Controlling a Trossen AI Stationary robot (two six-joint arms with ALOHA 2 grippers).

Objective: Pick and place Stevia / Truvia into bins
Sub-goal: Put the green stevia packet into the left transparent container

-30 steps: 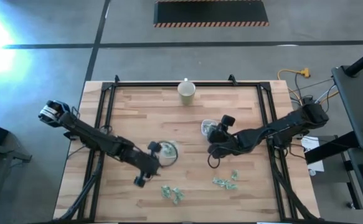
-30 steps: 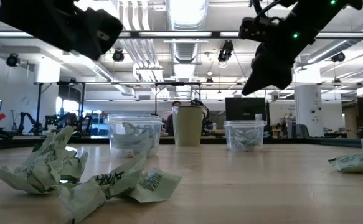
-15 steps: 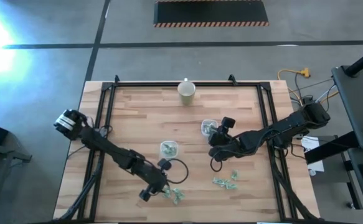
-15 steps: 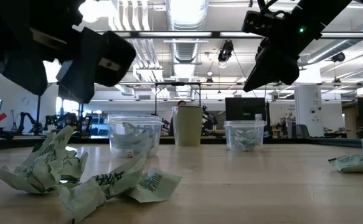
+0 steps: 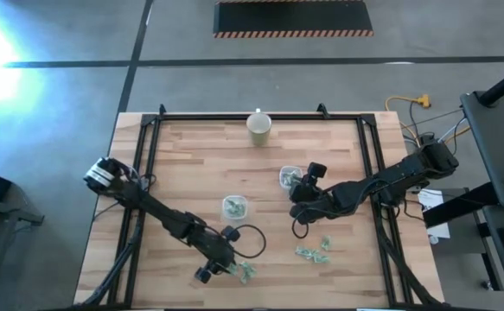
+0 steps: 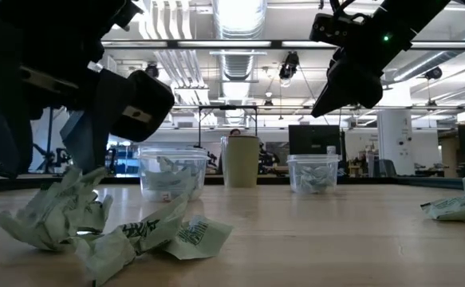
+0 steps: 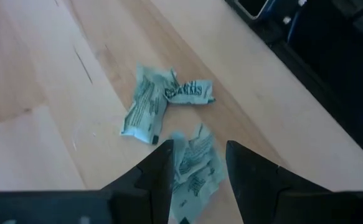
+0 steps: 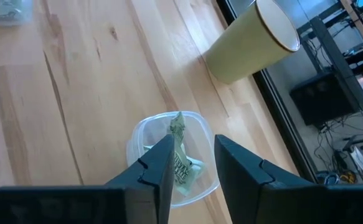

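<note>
Crumpled pale green Stevia packets lie in a pile (image 5: 241, 270) near the table's near edge and in a second cluster (image 5: 314, 250) to its right. My left gripper (image 7: 198, 146) is low over the pile and open. Its fingers stand on either side of one packet (image 7: 197, 168), and two more packets (image 7: 162, 102) lie beyond. Two clear bins (image 5: 234, 207) (image 5: 288, 178) hold packets. My right gripper (image 8: 193, 140) hovers open above the right bin (image 8: 169, 155). A packet (image 8: 180, 140) stands on end there, between the fingers in that view.
A cream cup (image 5: 259, 126) stands near the far edge, behind the bins (image 6: 172, 171) (image 6: 312, 174). Black frame rails run along the table's left, right and far sides. Bare wood lies left of the left bin and between the two packet clusters.
My left gripper has swung from beside the left bin toward the near edge and come down over the packet pile. My right gripper has stayed above the right bin, barely shifting.
</note>
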